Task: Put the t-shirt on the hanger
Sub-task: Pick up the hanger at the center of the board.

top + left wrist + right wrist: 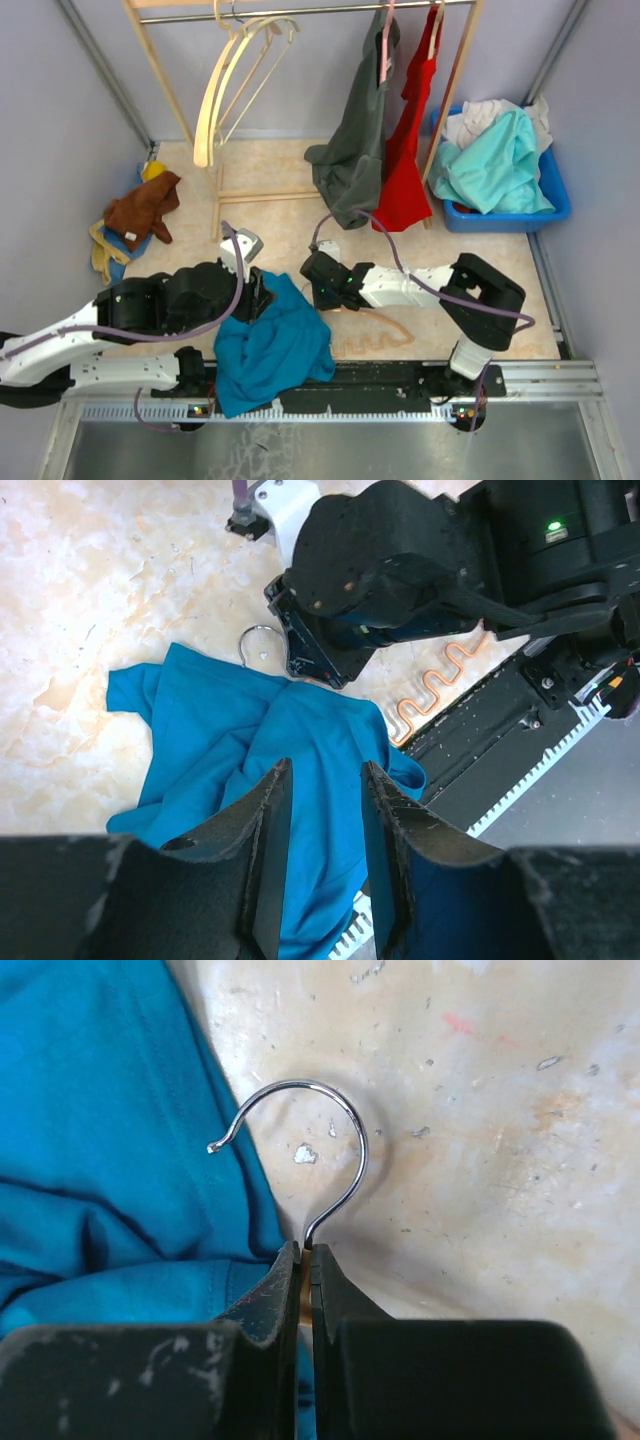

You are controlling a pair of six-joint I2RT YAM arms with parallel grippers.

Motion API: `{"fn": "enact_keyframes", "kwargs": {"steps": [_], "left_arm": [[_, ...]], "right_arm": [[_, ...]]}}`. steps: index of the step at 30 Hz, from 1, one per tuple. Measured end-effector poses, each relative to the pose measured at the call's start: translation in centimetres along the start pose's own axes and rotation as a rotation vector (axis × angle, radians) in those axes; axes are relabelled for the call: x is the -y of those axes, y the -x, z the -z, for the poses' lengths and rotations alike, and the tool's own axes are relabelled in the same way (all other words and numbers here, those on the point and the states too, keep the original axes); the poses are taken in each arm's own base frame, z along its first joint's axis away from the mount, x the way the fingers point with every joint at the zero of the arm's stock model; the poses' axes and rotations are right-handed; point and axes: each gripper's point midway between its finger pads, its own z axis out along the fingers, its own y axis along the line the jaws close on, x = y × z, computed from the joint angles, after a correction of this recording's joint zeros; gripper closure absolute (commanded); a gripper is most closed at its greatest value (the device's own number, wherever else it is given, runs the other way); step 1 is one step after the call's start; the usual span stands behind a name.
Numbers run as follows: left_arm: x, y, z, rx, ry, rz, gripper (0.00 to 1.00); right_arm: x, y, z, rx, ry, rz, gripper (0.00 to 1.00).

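Note:
The teal-blue t-shirt (270,345) lies crumpled on the floor in front of the arms, partly over the near rail. The orange hanger (375,335) lies to its right, wavy bar showing. My right gripper (305,1250) is shut on the hanger's neck just below the silver hook (340,1130), at the t-shirt's (100,1110) edge. It shows in the top view (320,285) too. My left gripper (325,770) is open and empty, hovering over the t-shirt (300,730). In that view the hook (258,635) and wavy bar (430,685) show beside the right gripper (320,650).
A wooden rack stands at the back with cream hangers (235,70), a dark grey shirt (355,150) and a red garment (410,140). A blue bin (555,195) with an aqua garment (495,160) is at the right. A brown cloth pile (145,210) lies left.

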Motion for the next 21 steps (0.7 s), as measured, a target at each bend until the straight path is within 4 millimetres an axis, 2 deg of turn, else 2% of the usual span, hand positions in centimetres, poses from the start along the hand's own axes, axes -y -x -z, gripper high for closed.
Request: {"fn": "enact_keyframes", "kwargs": {"steps": [3, 7, 9, 14, 21], "left_arm": [[0.1, 0.0, -0.1, -0.003, 0.001, -0.005, 0.61], [0.3, 0.7, 0.3, 0.012, -0.007, 0.000, 0.61], [0.4, 1.3, 0.6, 0.025, -0.014, 0.004, 0.61], [0.6, 2.4, 1.2, 0.050, -0.027, 0.003, 0.61], [1.1, 4.5, 2.2, 0.088, -0.041, -0.003, 0.61]], "right_arm": [[-0.1, 1.1, 1.3, 0.063, 0.025, -0.010, 1.00], [-0.5, 3.3, 5.1, 0.205, 0.121, -0.047, 1.00], [-0.7, 4.7, 7.9, 0.298, 0.188, -0.076, 1.00], [-1.0, 6.6, 11.9, 0.449, 0.312, -0.126, 1.00], [-0.5, 6.4, 13.9, 0.552, 0.428, -0.178, 1.00]]}}
